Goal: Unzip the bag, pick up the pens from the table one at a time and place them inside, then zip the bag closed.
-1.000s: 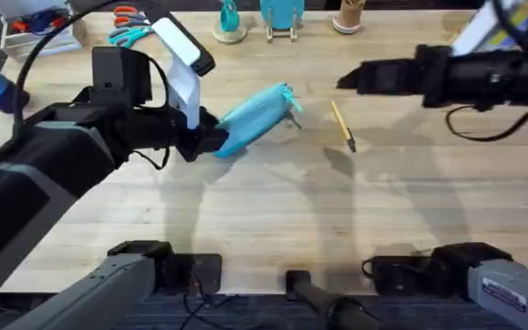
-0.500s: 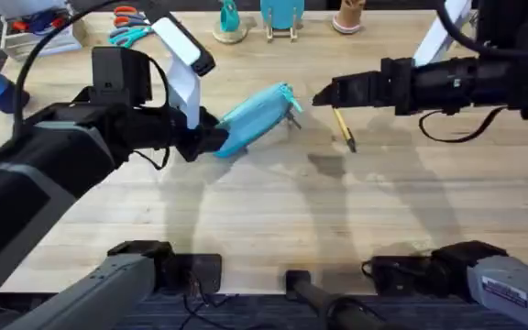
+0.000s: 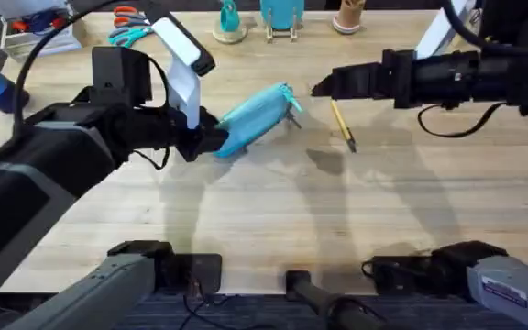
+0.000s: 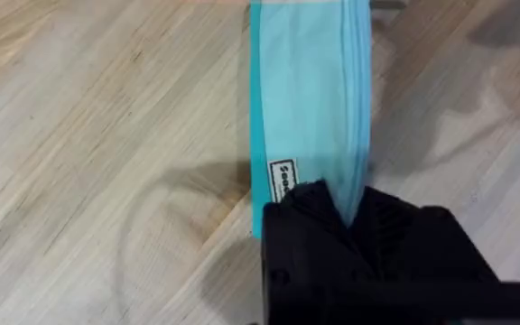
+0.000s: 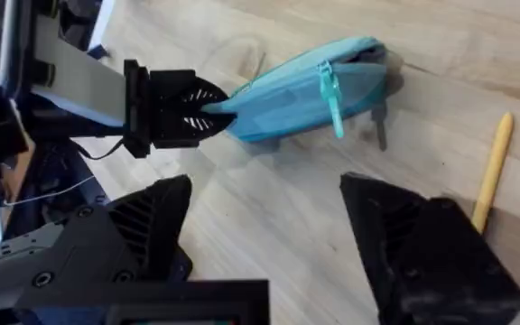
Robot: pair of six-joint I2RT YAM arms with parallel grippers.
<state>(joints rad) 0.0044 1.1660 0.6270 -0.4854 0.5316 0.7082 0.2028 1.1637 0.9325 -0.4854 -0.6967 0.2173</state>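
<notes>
Here, left end effector (image 3: 216, 139) clamps the bag (image 3: 257, 116) on the table (image 3: 273, 211); right end effector (image 3: 317, 89) gapes.

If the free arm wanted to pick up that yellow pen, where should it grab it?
Probably around the middle of the pen, coming straight down with a finger on each long side. It lies flat on the table, thin and straight, apart from the bag, so both sides are open. The right gripper is open nearby.

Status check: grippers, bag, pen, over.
Left gripper shut on the bag end. Right gripper open, near the zipper pull. Pen on the table. Nothing in the way.
</notes>
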